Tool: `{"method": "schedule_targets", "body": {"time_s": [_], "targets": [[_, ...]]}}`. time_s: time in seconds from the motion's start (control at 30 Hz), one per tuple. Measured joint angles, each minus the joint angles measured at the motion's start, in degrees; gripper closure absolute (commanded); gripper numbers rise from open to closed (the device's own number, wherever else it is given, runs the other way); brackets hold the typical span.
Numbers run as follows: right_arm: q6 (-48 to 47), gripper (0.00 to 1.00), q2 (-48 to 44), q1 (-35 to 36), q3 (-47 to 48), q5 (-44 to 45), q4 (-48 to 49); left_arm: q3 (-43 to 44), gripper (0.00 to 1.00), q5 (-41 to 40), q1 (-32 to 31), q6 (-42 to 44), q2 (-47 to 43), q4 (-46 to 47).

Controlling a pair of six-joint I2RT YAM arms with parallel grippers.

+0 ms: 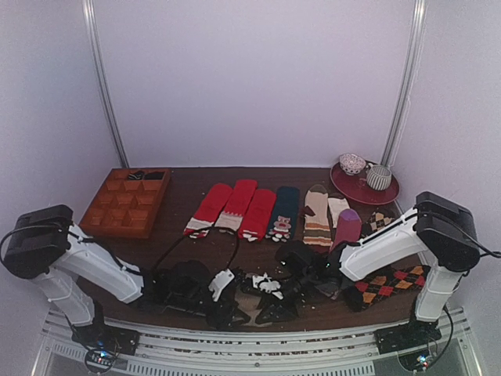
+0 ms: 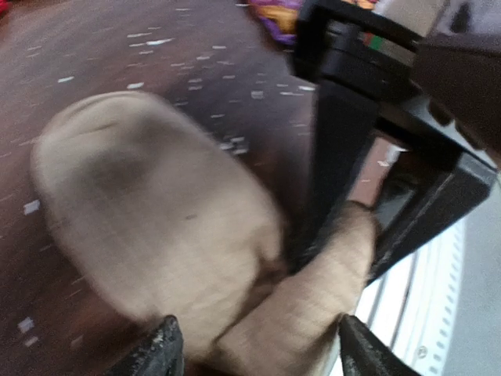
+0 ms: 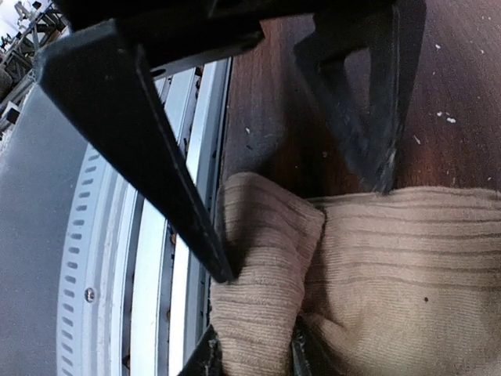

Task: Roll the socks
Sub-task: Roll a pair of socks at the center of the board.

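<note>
Right hand stands wide open astride the tan socks (image 2: 149, 211), bundled at the near edge of the worktop (image 2: 109, 55), while the left hand pinches a cuff fold, so the closing tuck seems in hand, next needing that cuff stretched over the roll.

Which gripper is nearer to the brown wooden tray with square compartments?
Left. The left gripper is toward the near edge, right of the wooden tray; the right gripper is even farther right.

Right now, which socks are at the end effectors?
The plain tan socks, bunched up at the front; the red socks and the striped sock lie flat in a row farther back.
</note>
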Motion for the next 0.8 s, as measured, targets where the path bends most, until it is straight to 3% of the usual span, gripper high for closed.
{"method": "schedule_targets", "body": {"time_s": [0.17, 0.37, 0.8], "targets": [[4.9, 0.77, 1.9, -1.84, 3.02, -3.02, -3.65, -3.56, 0.15, -10.75, -1.14, 4.9, -9.4, -6.93], [11.28, 0.77, 2.38, -5.55, 2.75, -8.07, -6.14, -10.95, 0.17, -20.26, -8.33, 14.21, -19.19, -0.31], [19.54, 0.77, 5.2, -7.3, 2.64, -13.88, -4.44, -6.64, 0.28, -15.8, -9.14, 29.09, 2.64, 17.99]]}}
